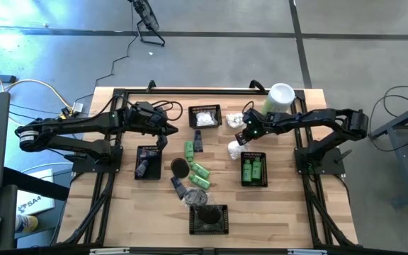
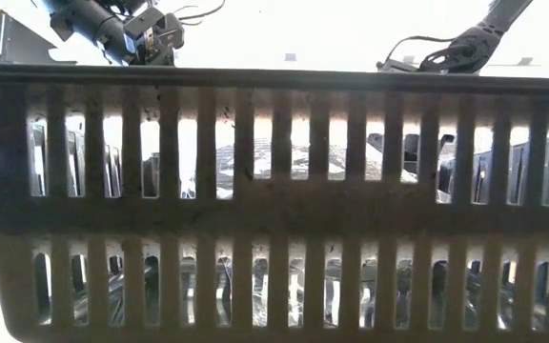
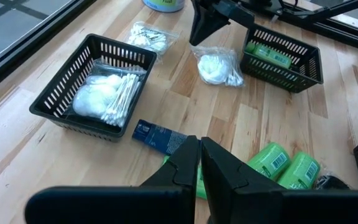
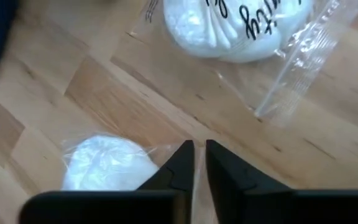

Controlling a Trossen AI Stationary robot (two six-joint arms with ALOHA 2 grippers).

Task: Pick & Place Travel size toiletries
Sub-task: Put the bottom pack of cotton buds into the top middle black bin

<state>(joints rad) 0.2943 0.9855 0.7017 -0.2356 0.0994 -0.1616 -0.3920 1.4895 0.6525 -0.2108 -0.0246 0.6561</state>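
Loose toiletries lie on the wooden table: green bottles (image 1: 198, 168), a dark tube (image 1: 198, 140), a dark round piece (image 1: 180, 167) and two white packets (image 1: 234, 120), (image 1: 234, 150). My right gripper (image 1: 244, 134) points steeply down between the two packets, with only a thin slit between its fingertips (image 4: 199, 152). One packet (image 4: 107, 165) lies just beside the tips and the other (image 4: 241, 25) farther off. My left gripper (image 3: 200, 152) waits shut above the table's left middle (image 1: 167, 129), holding nothing. My right gripper stands with its fingertips (image 4: 182, 155) right at the clear plastic edge (image 4: 160, 149) of the nearer white packet, coming from above at a slant. I cannot tell whether they touch it. The packet lies flat on the table.
There are several black mesh baskets: one with white packets (image 1: 205, 117), one with green bottles (image 1: 253, 170), one with dark items (image 1: 148, 161), and one at the near edge (image 1: 209, 218) that fills the low view (image 2: 274, 210). A pale-green canister (image 1: 280, 98) stands at the back right.
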